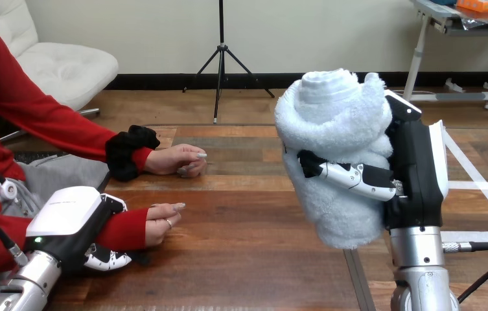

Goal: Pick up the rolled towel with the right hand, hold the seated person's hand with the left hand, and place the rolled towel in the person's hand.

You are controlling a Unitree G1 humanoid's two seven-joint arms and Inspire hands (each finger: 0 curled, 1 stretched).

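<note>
While the right hand [416, 175] is clamping the towel [338, 129] above the table [247, 259], the left hand [72, 223] is clasping the person's wrist [129, 228].

The rolled towel [338, 129] conceals the palm and most fingers of the right hand [416, 168]. The left hand [66, 217] covers part of the person's red sleeve [127, 228]; the contact beneath cannot be determined. The right forearm [422, 285] and left forearm [24, 285] are cut off by the bottom edge, the person [8, 97] by the left edge.
</note>
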